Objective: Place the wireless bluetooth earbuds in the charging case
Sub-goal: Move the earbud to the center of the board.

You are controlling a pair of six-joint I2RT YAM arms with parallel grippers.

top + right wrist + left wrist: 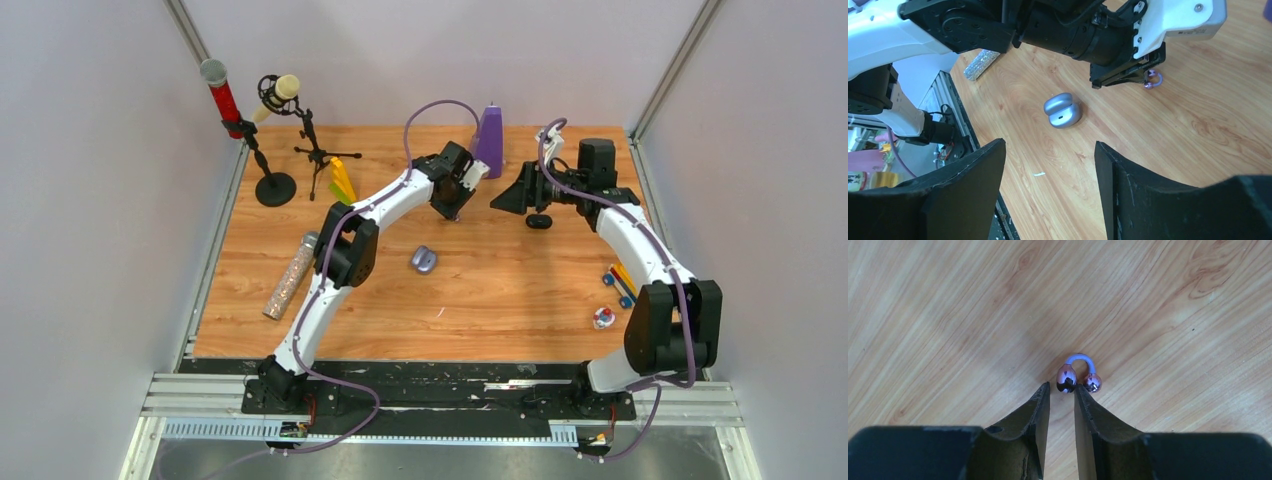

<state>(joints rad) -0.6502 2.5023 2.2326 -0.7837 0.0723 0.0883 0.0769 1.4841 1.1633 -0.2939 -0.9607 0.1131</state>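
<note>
The pale purple wireless bluetooth earbuds (1080,372), two glossy beads joined by a lavender arc, lie on the wooden table far back in the middle. My left gripper (1062,386) has its jaws nearly together, with the left bead (1066,378) between the tips and touching the right fingertip (1079,390). The right wrist view shows the earbuds (1153,80) at the left gripper's tips. The grey-purple oval charging case (423,260) (1063,111) lies open, nearer than the left gripper (452,212). My right gripper (510,198) (1048,145) hovers open and empty, facing the left one.
A small black oval case (539,221) sits under the right wrist. Two microphones on stands (225,95) (280,92) occupy the back left. A glittery silver cylinder (290,275) lies at the left, a purple cone (489,140) stands at the back, and small coloured items (620,280) lie at the right.
</note>
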